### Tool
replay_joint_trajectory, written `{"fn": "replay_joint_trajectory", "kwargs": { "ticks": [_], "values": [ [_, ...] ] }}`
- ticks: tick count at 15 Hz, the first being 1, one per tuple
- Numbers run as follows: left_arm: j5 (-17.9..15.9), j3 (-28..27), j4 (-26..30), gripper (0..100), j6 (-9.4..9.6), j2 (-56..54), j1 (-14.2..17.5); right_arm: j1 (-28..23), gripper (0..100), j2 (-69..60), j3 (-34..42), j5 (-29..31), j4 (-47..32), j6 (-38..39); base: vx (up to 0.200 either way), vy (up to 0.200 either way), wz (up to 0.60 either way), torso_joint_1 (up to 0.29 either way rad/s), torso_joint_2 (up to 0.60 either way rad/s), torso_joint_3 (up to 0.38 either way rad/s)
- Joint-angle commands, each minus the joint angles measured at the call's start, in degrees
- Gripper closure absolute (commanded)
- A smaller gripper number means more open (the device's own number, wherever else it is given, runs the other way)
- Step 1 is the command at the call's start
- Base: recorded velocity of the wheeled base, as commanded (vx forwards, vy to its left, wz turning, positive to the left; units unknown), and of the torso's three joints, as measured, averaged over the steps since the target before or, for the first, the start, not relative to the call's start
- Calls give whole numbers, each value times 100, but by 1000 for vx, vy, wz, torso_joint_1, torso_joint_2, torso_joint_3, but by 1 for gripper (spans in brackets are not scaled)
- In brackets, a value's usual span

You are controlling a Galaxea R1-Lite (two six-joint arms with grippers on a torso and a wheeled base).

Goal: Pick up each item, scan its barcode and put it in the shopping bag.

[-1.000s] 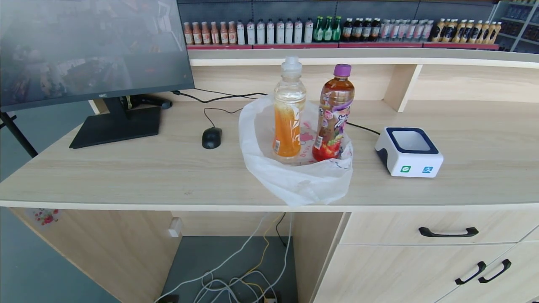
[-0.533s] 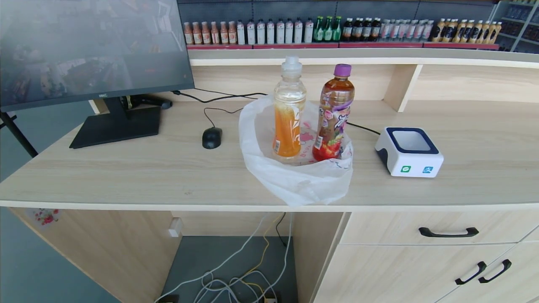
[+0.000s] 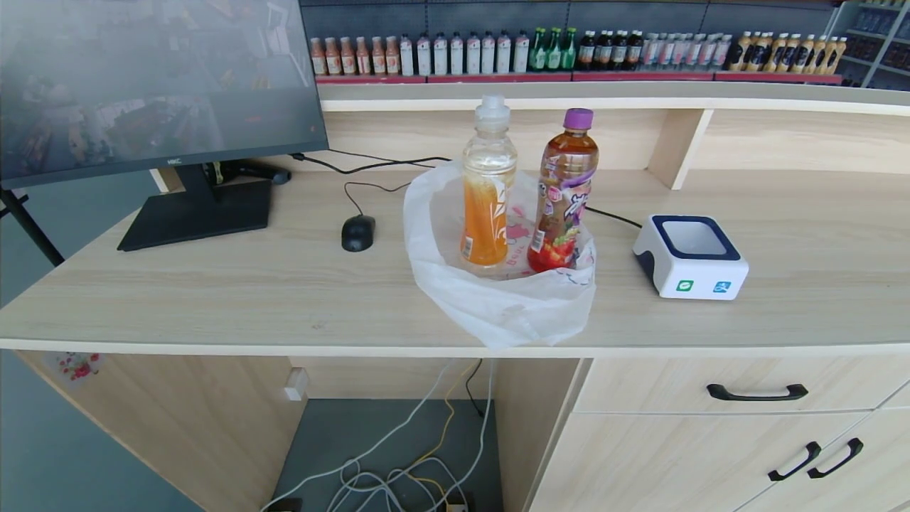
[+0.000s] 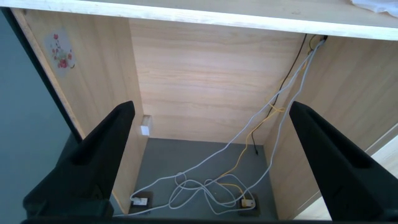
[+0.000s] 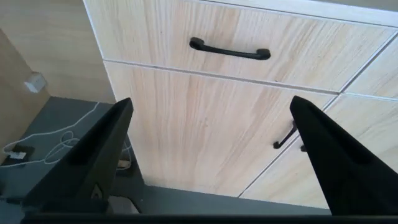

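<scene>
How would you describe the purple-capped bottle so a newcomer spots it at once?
On the wooden counter, find the white shopping bag between the mouse and the scanner. Two bottles stand upright in it; the purple-capped bottle is the one nearer the scanner, darker than its orange, clear-capped neighbour.

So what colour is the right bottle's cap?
The cap is purple; the head view shows it best.

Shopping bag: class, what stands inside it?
Two upright bottles: an orange bottle and a purple-capped bottle. Anything beneath them in the bag is covered.
</scene>
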State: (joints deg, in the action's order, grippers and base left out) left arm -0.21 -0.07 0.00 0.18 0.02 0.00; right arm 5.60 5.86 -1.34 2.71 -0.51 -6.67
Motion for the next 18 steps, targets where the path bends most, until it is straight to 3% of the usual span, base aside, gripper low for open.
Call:
{"fn": "replay_joint_trajectory", "kwargs": {
  "ticks": [1,5,15,18],
  "values": [
    [3,7,0,0,-1,-2,0,38,0,-50,-24,-183,-37,122,0,0,0,0,0,0],
    [-6,7,0,0,-1,-2,0,47,0,-50,125,-183,34,658,0,0,0,0,0,0],
    [-6,-1,0,0,26,-2,0,47,0,-50,125,-183,42,728,0,0,0,0,0,0],
    [-6,-1,0,0,17,-2,0,47,0,-50,125,-183,42,728,0,-200,0,4,2,4]
  ]
}}
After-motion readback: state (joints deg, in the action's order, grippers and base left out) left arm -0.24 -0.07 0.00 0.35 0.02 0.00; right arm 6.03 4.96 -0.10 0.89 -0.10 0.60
